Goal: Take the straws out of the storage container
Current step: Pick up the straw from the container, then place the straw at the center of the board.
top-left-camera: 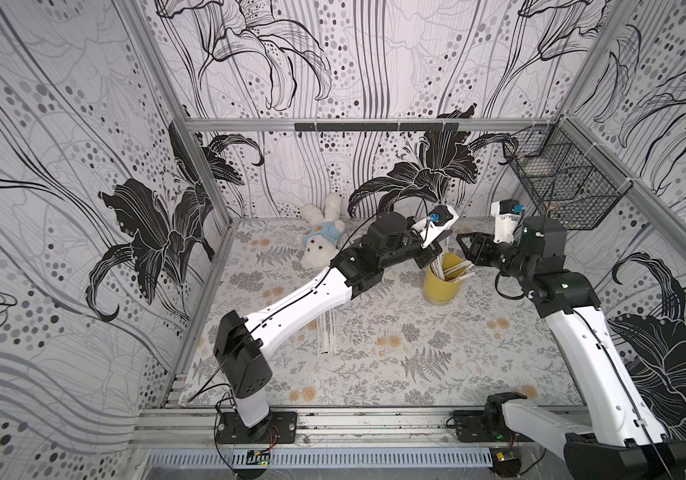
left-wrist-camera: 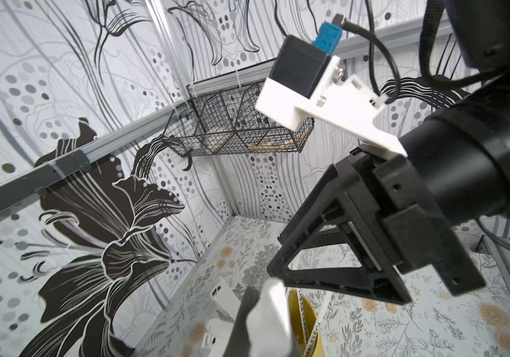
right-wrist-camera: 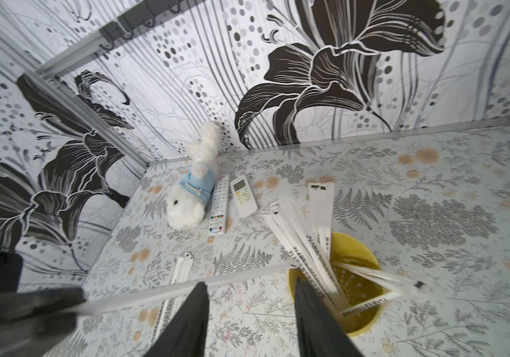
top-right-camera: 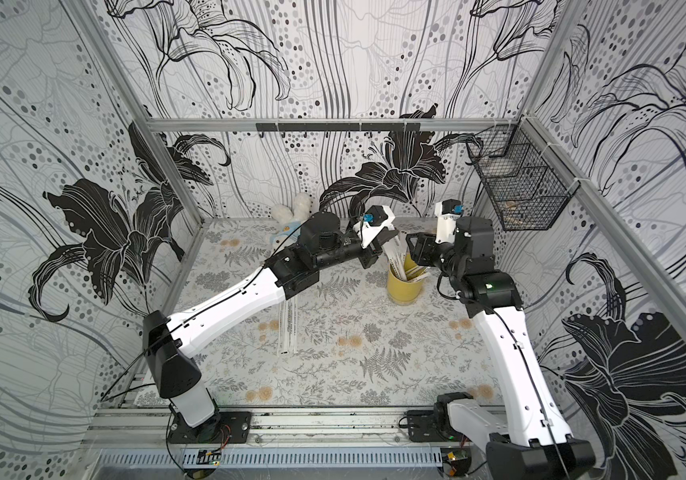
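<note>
Judging by the cup, Ben, which step is this?

Mid-extraction, Ana, I'd say. The left gripper (top-left-camera: 431, 254) is clamped on a held straw (right-wrist-camera: 154, 293), high above the storage container (top-left-camera: 444, 286) on its left-arm side. That straw runs about level with its far end well above the container's rim. It is fully clear.

And the others?

Most of the straws (right-wrist-camera: 309, 247) lean inside the container, fanned out over its rim. A few loose straws (top-left-camera: 326, 332) lie flat, well apart from the container and partly under the left forearm. So the job looks well short of done.

How are the arms set?

The left arm is stretched long and high toward the container. The right arm rises from its base, bends at the elbow and reaches in from the opposite side. The right gripper (right-wrist-camera: 250, 324) hangs well above the container's rim with its jaws spread and nothing between them.

Next move?

Probably the left arm draws its straw away from the container without dragging neighbours or tipping it. The right one then needs to line up on a single leaning straw.
</note>
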{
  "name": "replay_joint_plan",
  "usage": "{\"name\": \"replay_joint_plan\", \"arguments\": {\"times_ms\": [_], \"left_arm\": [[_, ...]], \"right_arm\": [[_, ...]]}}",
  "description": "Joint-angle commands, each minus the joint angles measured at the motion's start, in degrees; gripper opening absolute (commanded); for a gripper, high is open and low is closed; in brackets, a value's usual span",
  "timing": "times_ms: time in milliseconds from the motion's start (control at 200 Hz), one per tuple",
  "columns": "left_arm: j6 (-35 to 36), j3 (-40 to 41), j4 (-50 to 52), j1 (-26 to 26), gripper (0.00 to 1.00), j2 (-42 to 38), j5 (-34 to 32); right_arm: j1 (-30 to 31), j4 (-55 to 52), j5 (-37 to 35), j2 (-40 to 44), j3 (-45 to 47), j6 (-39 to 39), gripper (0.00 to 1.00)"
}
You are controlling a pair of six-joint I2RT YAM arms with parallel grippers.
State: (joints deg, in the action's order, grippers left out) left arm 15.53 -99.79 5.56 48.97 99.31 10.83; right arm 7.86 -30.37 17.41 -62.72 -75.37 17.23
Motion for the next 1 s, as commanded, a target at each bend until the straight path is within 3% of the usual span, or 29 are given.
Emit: {"name": "replay_joint_plan", "arguments": {"times_ms": [0, 135, 310, 556, 756, 992], "left_arm": [[-4.2, -2.2, 10.9, -0.1, 0.0, -4.3, -4.9], [-8.0, 0.0, 22.3, -0.2, 0.0, -9.2, -9.1], [-13.4, 6.8, 32.2, -1.9, 0.0, -16.0, -10.1], [-15.9, 16.0, 42.4, -15.6, 0.0, -20.0, -1.1], [-12.8, 16.7, 50.8, -27.8, 0.0, -11.4, 11.7], [-8.8, 13.8, 57.0, -32.2, 0.0, 1.2, 18.9]], "right_arm": [[2.1, 1.9, 8.2, -0.6, -0.6, -2.0, 0.49], [9.6, 1.7, 7.8, -2.2, -0.4, -4.8, 0.5], [15.9, 8.7, 14.6, -4.2, 3.9, -4.1, 0.5], [23.5, 14.5, 14.8, -10.0, 6.6, -1.5, 0.51], [23.7, 14.6, 10.7, -14.5, 6.9, 1.9, 0.51], [23.7, 14.2, 11.3, -17.6, 7.6, 2.8, 0.51]]}}
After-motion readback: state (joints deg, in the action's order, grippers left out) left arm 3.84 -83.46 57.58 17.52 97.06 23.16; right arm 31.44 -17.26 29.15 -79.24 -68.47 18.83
